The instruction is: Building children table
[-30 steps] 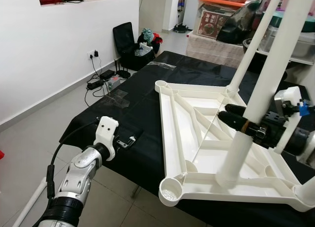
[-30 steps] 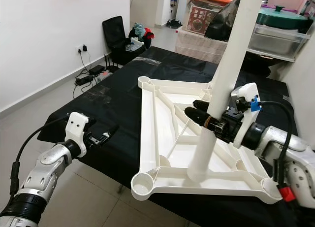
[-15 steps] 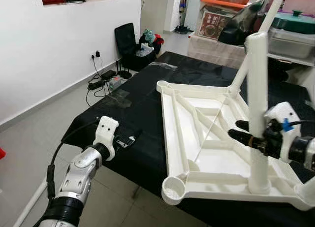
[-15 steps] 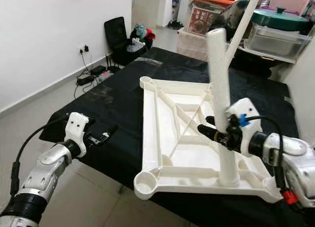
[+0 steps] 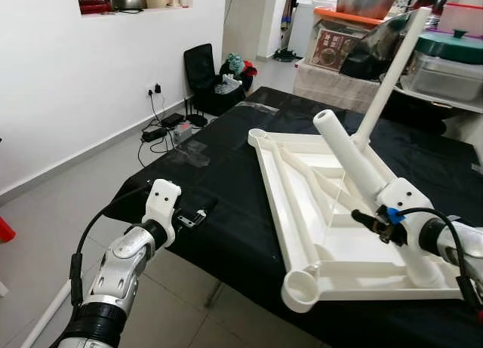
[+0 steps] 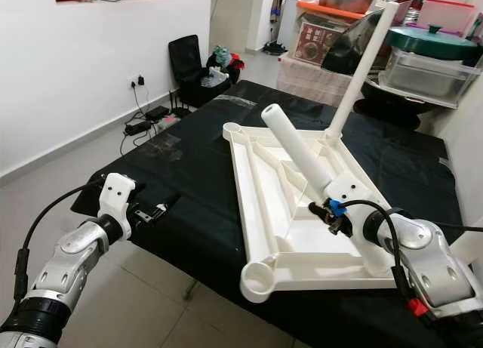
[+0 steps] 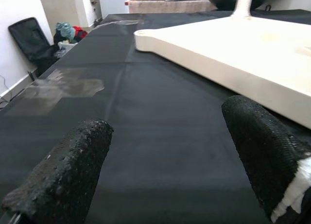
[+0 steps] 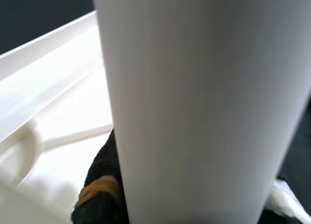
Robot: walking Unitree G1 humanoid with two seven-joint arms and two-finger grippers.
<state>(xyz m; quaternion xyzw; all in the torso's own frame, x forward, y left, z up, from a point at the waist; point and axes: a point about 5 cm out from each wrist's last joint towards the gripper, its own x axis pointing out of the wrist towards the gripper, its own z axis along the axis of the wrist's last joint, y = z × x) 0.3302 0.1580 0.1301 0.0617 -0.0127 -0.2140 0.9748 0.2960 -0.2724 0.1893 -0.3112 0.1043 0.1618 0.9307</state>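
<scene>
While my right claw clamps the leaning white plastic tube leg, my left claw hangs spread over the black-draped desk edge beside the upturned white tabletop.

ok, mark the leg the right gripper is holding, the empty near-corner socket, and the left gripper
table leg point(image 5: 346, 153), left eye view, on the shaft below its open top end.
corner socket point(image 5: 301, 289), left eye view, on the round cup's rim.
left gripper point(image 7: 170, 151), left wrist view, midway between the two fingertips.
</scene>
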